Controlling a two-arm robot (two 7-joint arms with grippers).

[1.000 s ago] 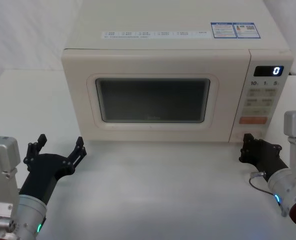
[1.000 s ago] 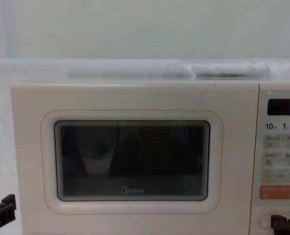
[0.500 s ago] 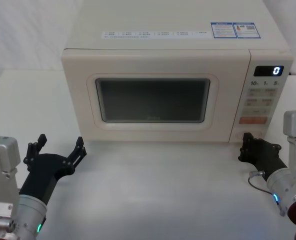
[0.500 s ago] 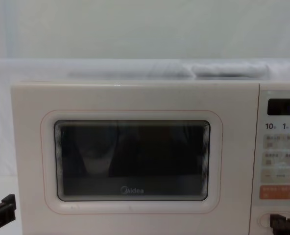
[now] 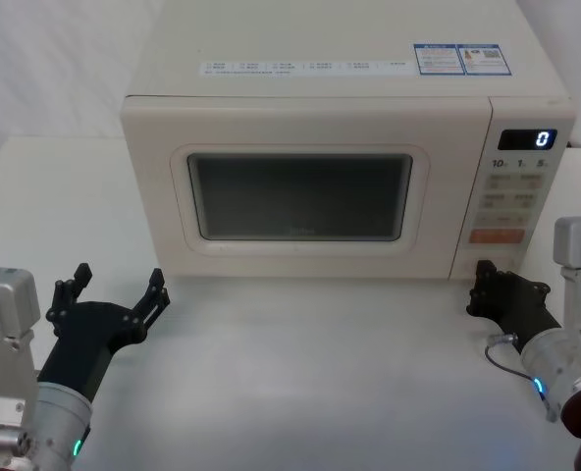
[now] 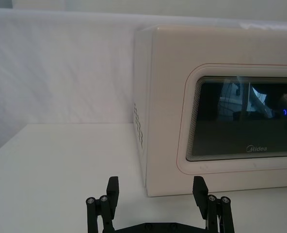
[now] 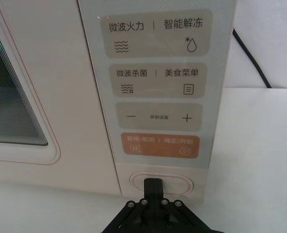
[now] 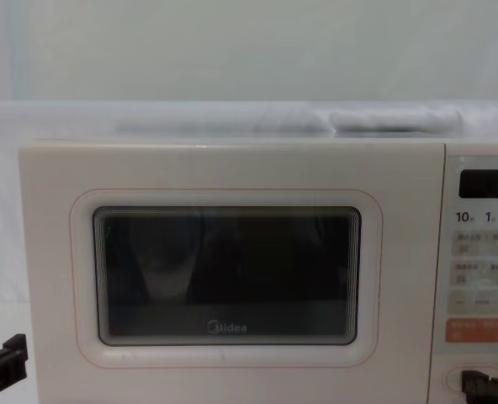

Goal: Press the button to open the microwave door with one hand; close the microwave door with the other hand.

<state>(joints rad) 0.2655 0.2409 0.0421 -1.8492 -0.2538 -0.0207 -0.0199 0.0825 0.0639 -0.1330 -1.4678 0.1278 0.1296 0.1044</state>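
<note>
Microwave (image 5: 320, 118) sits on the white table (image 5: 300, 373); nothing can be made out through its dark window. Door (image 5: 300, 196) shut, flush with the control panel (image 5: 516, 196). Left gripper (image 5: 114, 294) low by the front left corner, fingers spread, empty. Right gripper (image 7: 153, 185) pinched together, tip on the button (image 7: 180, 183), below the orange key (image 7: 159, 145).

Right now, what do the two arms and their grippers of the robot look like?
Both grippers, the left gripper and the right gripper, are matte black and angular. The left fingers are blocky with small round screws. Each arm has a silver-grey cylindrical wrist with a small lit indicator and a pale grey box. A thin cable loops beside the right wrist.
</note>
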